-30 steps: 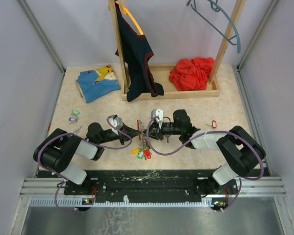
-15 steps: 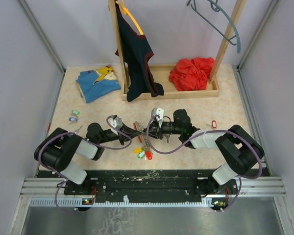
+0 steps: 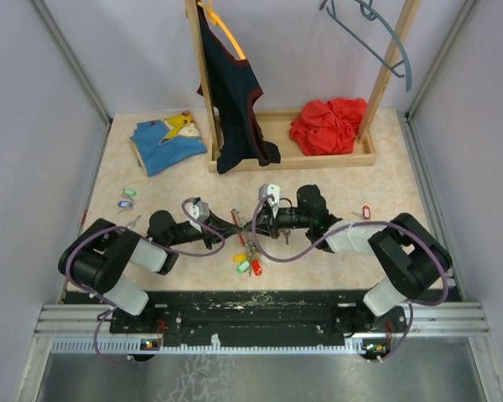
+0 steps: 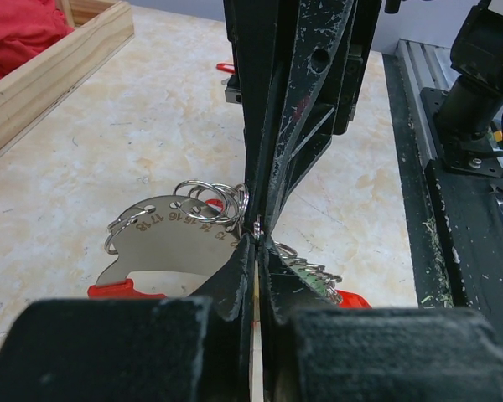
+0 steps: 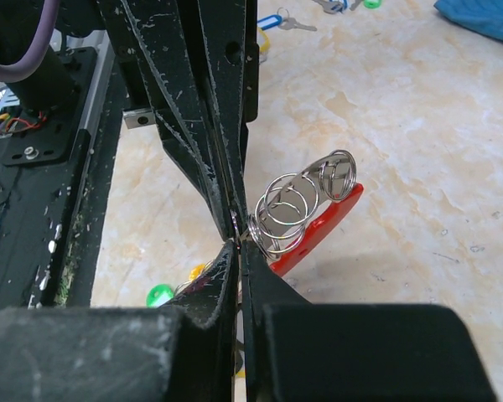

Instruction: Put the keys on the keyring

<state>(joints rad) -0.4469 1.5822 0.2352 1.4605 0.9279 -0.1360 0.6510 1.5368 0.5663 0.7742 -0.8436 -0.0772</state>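
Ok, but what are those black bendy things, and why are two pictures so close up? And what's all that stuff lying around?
Those are two robot arms, bolted to the near edge of a table. One picture looks down from above. The other two come from little cameras on the arms' wrists, so you see each arm's own fingers very close.

The left hand and the right hand meet in the middle, both pinched shut. Right where they meet is a bunch of silver rings with a metal plate and keys with coloured tags. I cannot tell which ring each hand nips.

More keys lie loose: a green-tagged key and a blue-tagged key on the left, and a red-tagged key on the right. At the back are a blue shirt, a red cloth in a wooden tray and a dark top on a hanger.
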